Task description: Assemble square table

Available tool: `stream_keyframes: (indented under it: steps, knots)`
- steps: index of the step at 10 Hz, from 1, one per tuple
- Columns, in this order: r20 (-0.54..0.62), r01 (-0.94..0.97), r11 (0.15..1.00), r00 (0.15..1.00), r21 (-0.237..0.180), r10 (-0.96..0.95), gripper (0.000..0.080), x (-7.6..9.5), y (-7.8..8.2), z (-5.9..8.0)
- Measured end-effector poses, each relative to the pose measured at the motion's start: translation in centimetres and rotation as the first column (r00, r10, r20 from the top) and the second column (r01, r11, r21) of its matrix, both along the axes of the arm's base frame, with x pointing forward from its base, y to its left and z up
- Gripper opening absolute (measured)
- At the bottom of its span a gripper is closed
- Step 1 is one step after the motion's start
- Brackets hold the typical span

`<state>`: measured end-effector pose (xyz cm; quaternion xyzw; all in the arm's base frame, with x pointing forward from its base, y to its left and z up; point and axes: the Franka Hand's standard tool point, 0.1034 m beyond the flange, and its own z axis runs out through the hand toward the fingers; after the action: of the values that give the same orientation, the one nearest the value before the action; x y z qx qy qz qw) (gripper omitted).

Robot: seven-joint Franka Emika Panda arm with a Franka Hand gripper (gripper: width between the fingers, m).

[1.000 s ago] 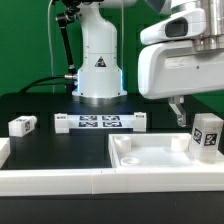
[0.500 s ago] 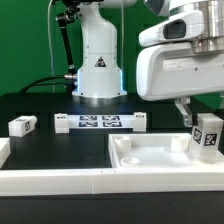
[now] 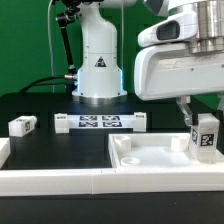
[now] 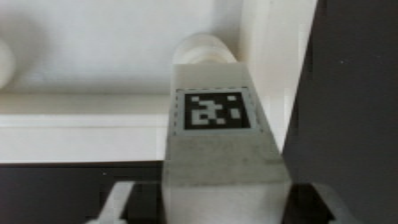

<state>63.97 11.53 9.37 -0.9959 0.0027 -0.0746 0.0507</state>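
The white square tabletop (image 3: 160, 152) lies rim-up on the black table at the exterior view's right. My gripper (image 3: 203, 128) is shut on a white block leg (image 3: 206, 138) with a black-and-white tag and holds it upright over the tabletop's near right corner. In the wrist view the leg (image 4: 221, 125) runs out from between my fingers (image 4: 128, 200) toward the tabletop's rim (image 4: 107, 103). Whether the leg's tip touches the tabletop is hidden. A second leg (image 3: 22, 125) lies on the table at the left.
The marker board (image 3: 100, 123) lies in front of the robot base (image 3: 98, 70). The white L-shaped border wall (image 3: 60, 180) runs along the front edge. A white piece (image 3: 3, 152) shows at the left edge.
My gripper has closed on the leg at the tabletop's corner.
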Motion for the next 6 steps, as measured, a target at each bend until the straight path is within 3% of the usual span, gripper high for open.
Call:
stream_keyframes:
  steps: [3,6]
  knots:
    - [-0.028,0.277,0.96,0.961,0.028,-0.276,0.0288,-0.43,-0.32,0.02]
    - [-0.064,0.548,0.835,0.836,0.049,-0.545,0.0289,-0.68,-0.48,-0.01]
